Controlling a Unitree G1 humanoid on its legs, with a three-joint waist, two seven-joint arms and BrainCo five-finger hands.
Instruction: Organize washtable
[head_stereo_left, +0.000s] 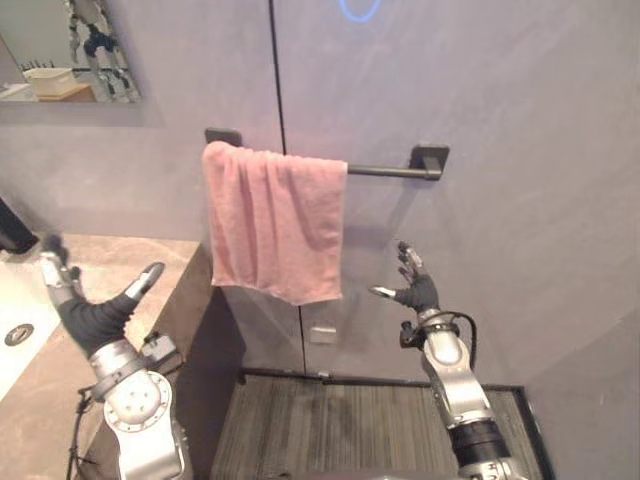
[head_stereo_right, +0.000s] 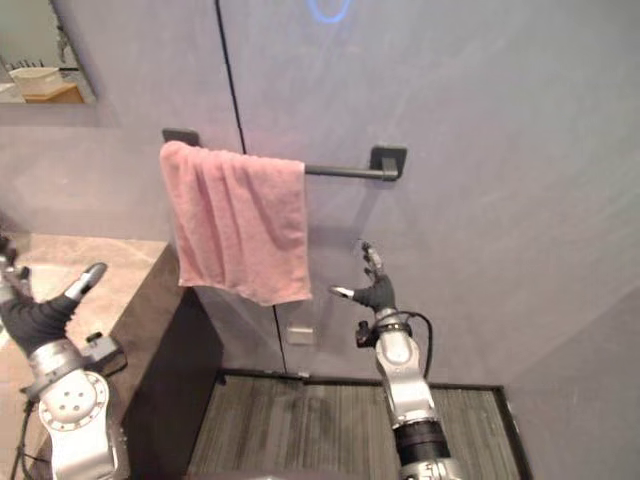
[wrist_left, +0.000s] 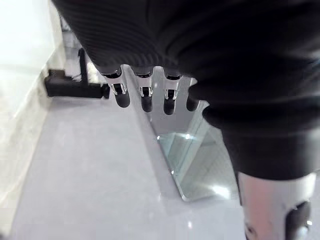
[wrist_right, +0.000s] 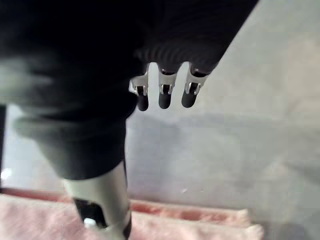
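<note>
A pink towel (head_stereo_left: 272, 222) hangs folded over the left part of a dark wall rail (head_stereo_left: 385, 171). My right hand (head_stereo_left: 414, 287) is raised a short way to the right of the towel's lower corner, open, fingers up and thumb toward the cloth, not touching it. In the right wrist view its fingers (wrist_right: 162, 92) are straight and the towel (wrist_right: 190, 220) lies beyond them. My left hand (head_stereo_left: 88, 310) is lifted over the stone washtable (head_stereo_left: 110, 262) at the lower left, open and holding nothing, its fingers (wrist_left: 145, 95) straight in the left wrist view.
A white basin (head_stereo_left: 14, 318) is set in the washtable at the far left. A mirror (head_stereo_left: 62, 50) hangs on the wall above it. A dark ribbed mat (head_stereo_left: 350, 420) covers the floor below the rail. A small wall plate (head_stereo_left: 321, 334) sits under the towel.
</note>
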